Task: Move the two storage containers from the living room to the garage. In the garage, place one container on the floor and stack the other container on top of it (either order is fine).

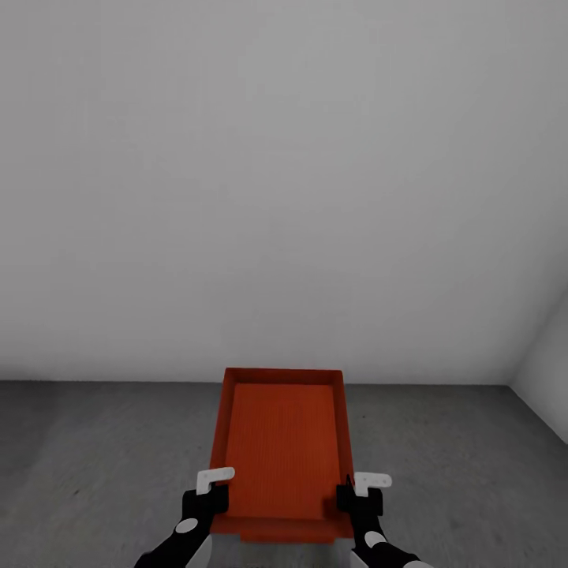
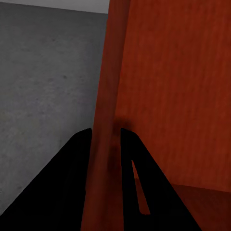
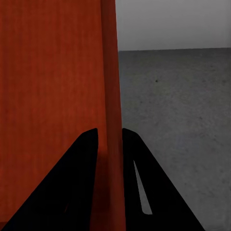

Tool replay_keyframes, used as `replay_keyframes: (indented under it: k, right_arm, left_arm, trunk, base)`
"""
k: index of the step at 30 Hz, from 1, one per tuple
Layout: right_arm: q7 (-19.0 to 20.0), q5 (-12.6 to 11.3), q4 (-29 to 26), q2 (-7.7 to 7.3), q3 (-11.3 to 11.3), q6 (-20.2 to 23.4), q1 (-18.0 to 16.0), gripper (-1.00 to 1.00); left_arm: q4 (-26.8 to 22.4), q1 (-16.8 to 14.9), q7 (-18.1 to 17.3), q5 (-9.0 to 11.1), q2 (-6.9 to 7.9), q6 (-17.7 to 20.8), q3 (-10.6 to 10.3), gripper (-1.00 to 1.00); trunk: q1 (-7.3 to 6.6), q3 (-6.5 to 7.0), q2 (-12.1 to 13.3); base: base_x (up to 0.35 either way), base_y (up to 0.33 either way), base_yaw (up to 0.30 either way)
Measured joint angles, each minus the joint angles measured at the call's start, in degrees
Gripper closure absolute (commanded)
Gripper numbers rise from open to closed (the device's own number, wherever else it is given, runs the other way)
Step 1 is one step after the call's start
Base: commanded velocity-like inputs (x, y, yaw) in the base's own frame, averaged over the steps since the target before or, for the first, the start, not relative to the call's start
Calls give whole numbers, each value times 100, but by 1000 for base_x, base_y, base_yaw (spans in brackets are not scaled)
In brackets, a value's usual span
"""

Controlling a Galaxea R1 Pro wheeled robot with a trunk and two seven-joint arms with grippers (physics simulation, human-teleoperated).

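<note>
The orange-red storage container (image 1: 284,450) sits level in front of me, held up between my two arms above the dark grey concrete floor (image 1: 95,457), its open top facing up and its far end pointing at the plain pale wall (image 1: 284,189). My left gripper (image 1: 211,493) is clamped on the container's left side wall near the close end; in my left wrist view one black finger (image 2: 57,187) lies outside the thin wall and the other inside, pinching it. My right gripper (image 1: 359,493) grips the right side wall the same way, a finger (image 3: 144,183) on each face of the wall. A second pale wall (image 1: 548,371) meets the first at the right.
</note>
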Motion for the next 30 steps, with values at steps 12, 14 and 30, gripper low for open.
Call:
replay_keyframes:
  k: [12, 14, 30]
  right_arm:
    - [3, 26, -1, -5, -20, 7, 0, 100]
    - [3, 27, -2, -5, -19, 10, 0, 100]
    - [3, 27, -2, -5, -18, 10, 0, 100]
  left_arm:
    - [5, -1, 7, -10, -7, -1, 8, 100]
    - [6, -1, 6, -9, -7, 0, 9, 100]
    - [7, -1, 6, -10, -7, -1, 10, 100]
  trunk:
    - [0, -110, 0]
    - [0, -128, 0]
    - [0, -274, 0]
  base:
    - [0, 0, 0]
    - [0, 0, 0]
    - [0, 0, 0]
